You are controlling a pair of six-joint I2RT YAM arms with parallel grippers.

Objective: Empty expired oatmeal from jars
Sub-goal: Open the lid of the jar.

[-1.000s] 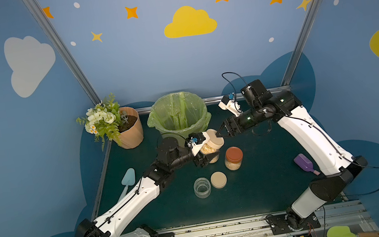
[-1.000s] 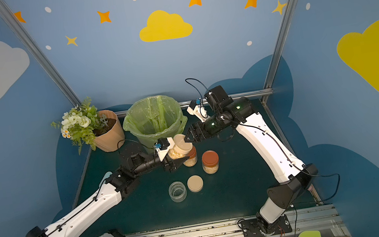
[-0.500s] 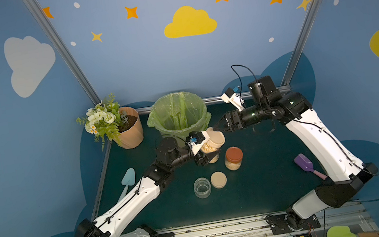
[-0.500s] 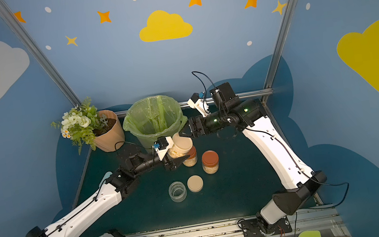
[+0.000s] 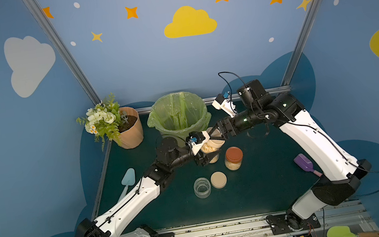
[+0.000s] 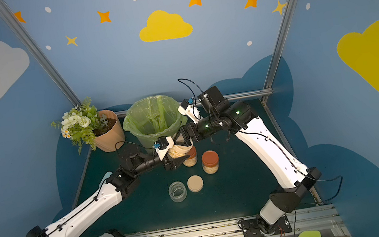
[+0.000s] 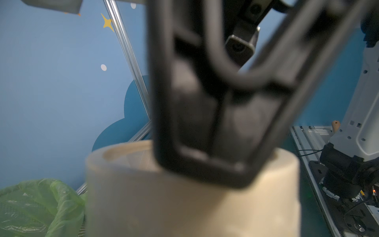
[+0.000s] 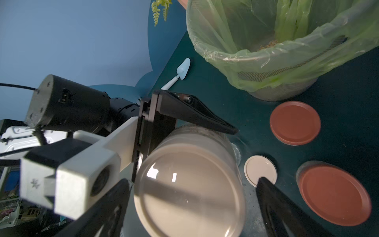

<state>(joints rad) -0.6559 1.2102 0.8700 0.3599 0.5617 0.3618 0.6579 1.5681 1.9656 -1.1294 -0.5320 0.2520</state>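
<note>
One beige-lidded jar (image 5: 213,143) of tan oatmeal (image 5: 207,148) (aslant)

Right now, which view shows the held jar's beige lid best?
Right wrist: the beige lid is large, sharp, face-on. Left wrist shows it blurred and partly blocked. Both top views show it small, half hidden.

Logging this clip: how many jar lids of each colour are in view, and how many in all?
Beige lids: 2
Rust-orange lids: 2
Total: 4
</note>
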